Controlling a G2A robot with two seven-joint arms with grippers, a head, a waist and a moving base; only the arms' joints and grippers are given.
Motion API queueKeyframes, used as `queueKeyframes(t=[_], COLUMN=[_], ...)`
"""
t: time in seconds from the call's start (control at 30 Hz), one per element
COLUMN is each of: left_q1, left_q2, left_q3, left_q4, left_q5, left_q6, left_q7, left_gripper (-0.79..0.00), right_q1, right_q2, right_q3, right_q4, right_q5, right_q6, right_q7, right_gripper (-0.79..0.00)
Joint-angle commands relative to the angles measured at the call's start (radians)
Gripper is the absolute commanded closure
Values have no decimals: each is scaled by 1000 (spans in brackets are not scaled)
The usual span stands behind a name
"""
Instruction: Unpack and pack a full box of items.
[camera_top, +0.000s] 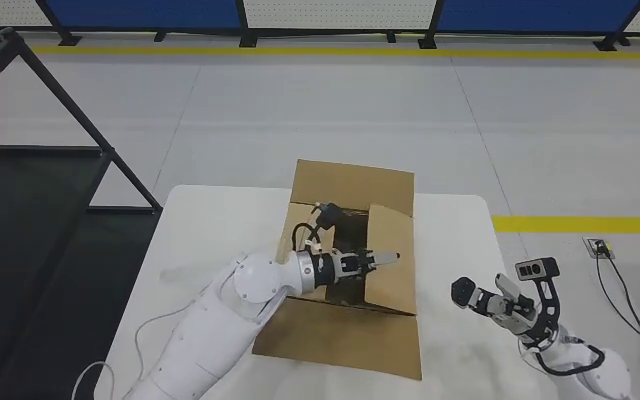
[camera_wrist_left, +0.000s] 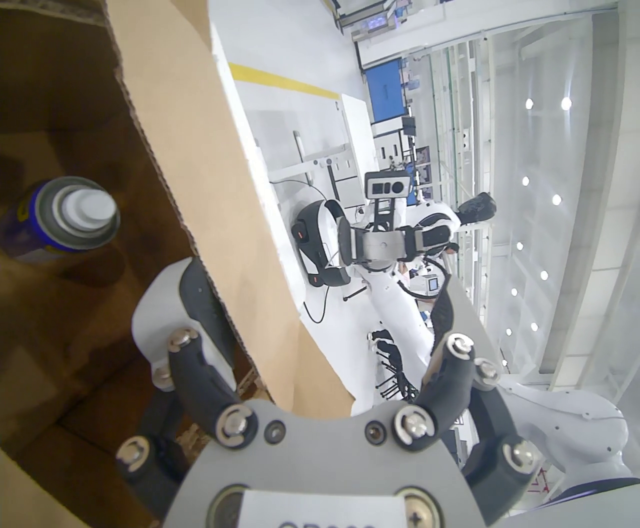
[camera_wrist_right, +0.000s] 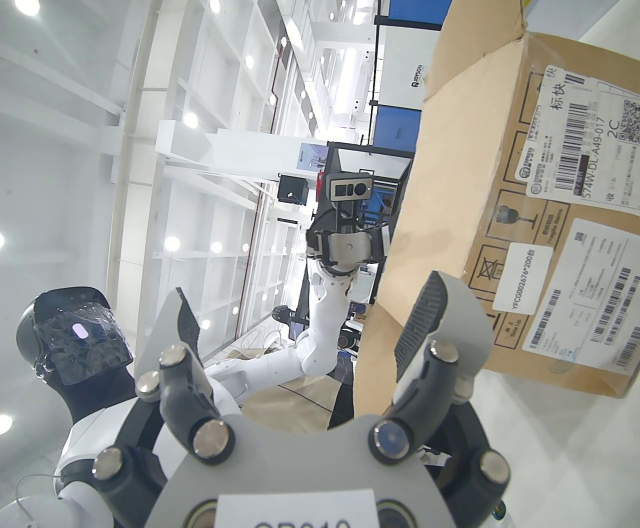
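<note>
Left gripper (camera_top: 385, 258) (camera_wrist_left: 320, 280): fingers apart, set astride the box's upright right-hand flap. One finger (camera_wrist_left: 195, 300) is inside the box and the other is outside. The flap's edge runs between them, close against the inner finger, and is not clamped.
Right gripper (camera_top: 485, 292) (camera_wrist_right: 307, 290): fingers apart, holding nothing. It is above the table to the right of the box, apart from it, and faces the box's labelled outer wall.
Table (camera_top: 200, 220): white, with the box at about its middle.
Box (camera_top: 350, 185) (camera_wrist_right: 525, 200): brown cardboard, open at the top. The far flap is folded back and the near flap is folded out toward the robot. Shipping labels (camera_wrist_right: 575, 290) are stuck on the right outer wall.
Flap (camera_top: 395, 285) (camera_wrist_left: 225, 200): the right-hand one, standing up, with its corrugated edge toward the left wrist camera.
Spray can (camera_wrist_left: 65, 220): blue body with a white cap, inside the box in shadow. It lies deeper in than the left gripper's inner finger, apart from it and untouched. Whether it stands straight or leans cannot be told.
</note>
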Motion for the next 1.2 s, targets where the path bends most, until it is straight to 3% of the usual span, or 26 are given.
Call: queueKeyframes(t=[0.0,0.17,0.33,0.67,1.17], left_q1=[9,-3,-59,-181,-233], left_q2=[1,-9,-38,-125,-269], left_q3=[-7,6,59,210,350], left_q4=[-41,-104,-82,84,361], left_q5=[5,19,5,-41,-119], left_q6=[2,22,49,50,-37], left_q7=[11,49,83,117,231], left_gripper=[-785,-785,-785,-785,-785], right_q1=[-2,-26,-73,-227,-272], right_q2=[0,2,4,-10,-50], right_q3=[3,27,66,174,192], right_q4=[-4,-19,-72,-124,-144], right_q5=[4,65,113,173,204], right_q6=[-8,-56,-46,-97,-193], right_q7=[17,141,191,140,44], right_gripper=[-785,-785,-785,-785,-785])
